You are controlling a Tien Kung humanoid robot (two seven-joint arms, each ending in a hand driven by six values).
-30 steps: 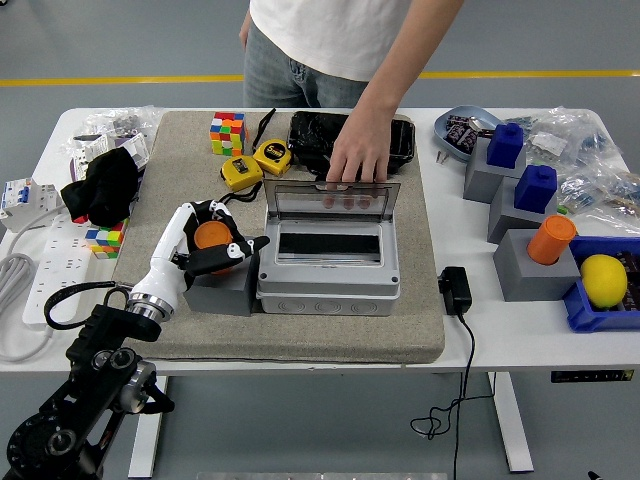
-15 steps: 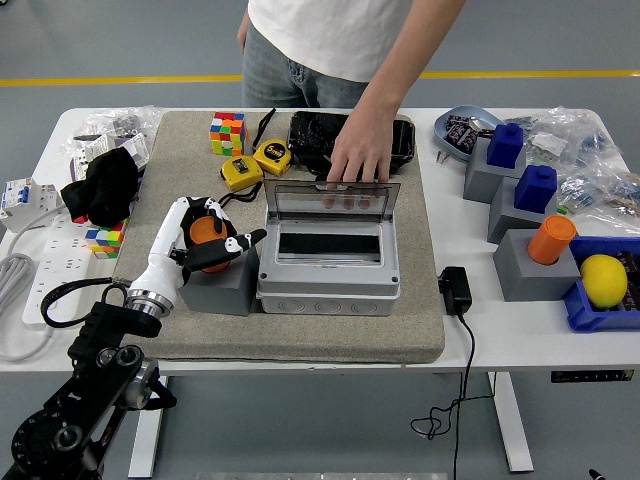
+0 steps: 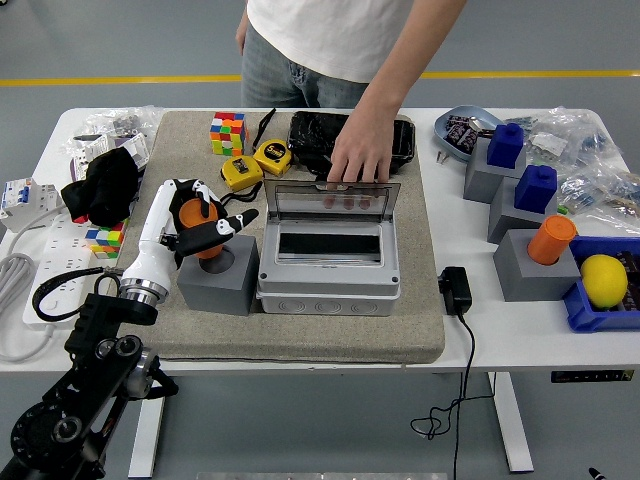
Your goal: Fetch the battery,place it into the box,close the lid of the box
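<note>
The orange cylindrical battery [image 3: 192,220] is gripped in my left hand [image 3: 203,229], lifted just clear of its grey holder block [image 3: 218,284] and tilted slightly. The holder's round socket now shows dark and bare below the fingers. Right of the block stands the grey box [image 3: 328,272] on the tan mat, its inside showing a dark slot. Its clear lid [image 3: 330,201] stands raised at the back. A person's hand [image 3: 358,157] rests on the lid's top edge and holds it up. My right arm is out of view.
Two yellow tape measures [image 3: 255,163], a Rubik's cube [image 3: 227,132] and a black tray [image 3: 318,135] lie behind the box. A black cloth [image 3: 102,186] and power strip [image 3: 40,272] are left. A black adapter [image 3: 455,291], grey holders with blue and orange batteries [image 3: 550,240] and a lemon [image 3: 604,280] stand right.
My left hand has risen and shifted left with the orange battery, pulling it out of the grey holder's socket. The person's hand still holds the lid up.
</note>
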